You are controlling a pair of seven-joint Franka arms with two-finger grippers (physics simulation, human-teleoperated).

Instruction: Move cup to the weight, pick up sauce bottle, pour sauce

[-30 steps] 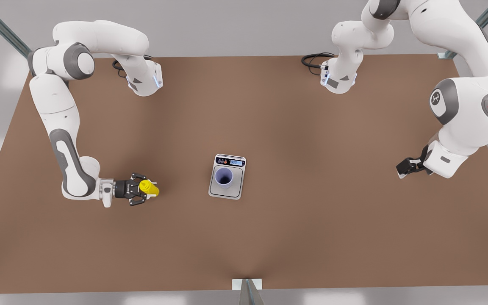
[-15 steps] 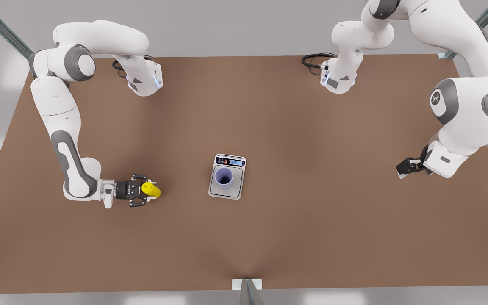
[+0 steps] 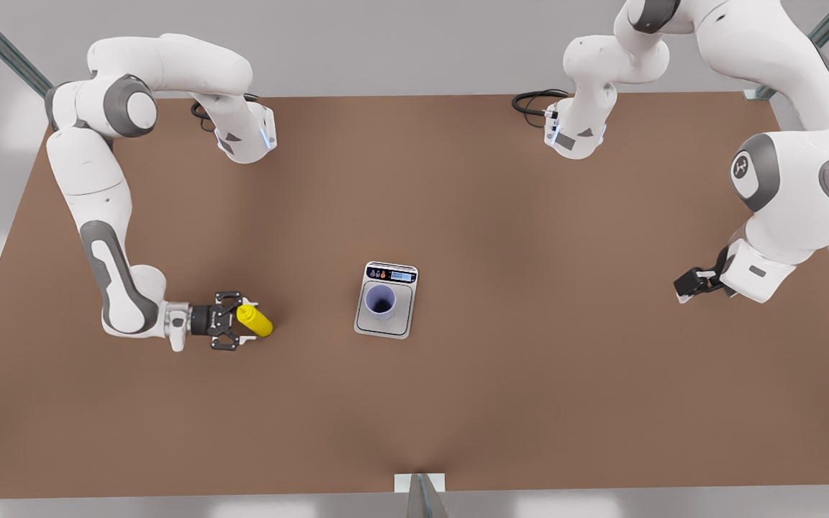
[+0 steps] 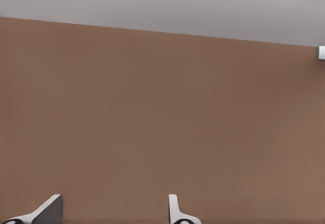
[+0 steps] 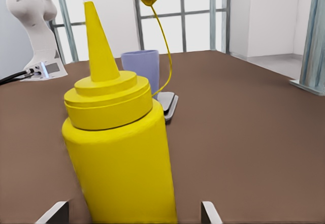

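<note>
**Right gripper spread around the sauce bottle; cup sits on the weight**

In the front view, the right gripper [image 3: 236,327] is low over the table [image 3: 529,403] on the front view's left, reaching sideways toward the sauce bottle [image 3: 255,321]. Its fingers are spread wide, one on each side of the bottle's base end; whether they touch it cannot be told. In the right wrist view the sauce bottle [image 5: 119,153] stands between the two fingertips [image 5: 53,213], with visible gaps of table on both sides, its pointed nozzle up and a thin yellow tether looping to a small cap above.

The cup [image 3: 381,301] stands upright on the plate of the weight [image 3: 386,327], near the table's middle and well apart from the bottle. The right wrist view shows the cup [image 5: 140,70] beyond the bottle, on the weight [image 5: 168,104].

The left gripper [image 3: 689,282] waits above the table at the front view's right, well away from everything. In the left wrist view its fingertips [image 4: 48,211] are parted, with bare table between them and nothing held.
</note>
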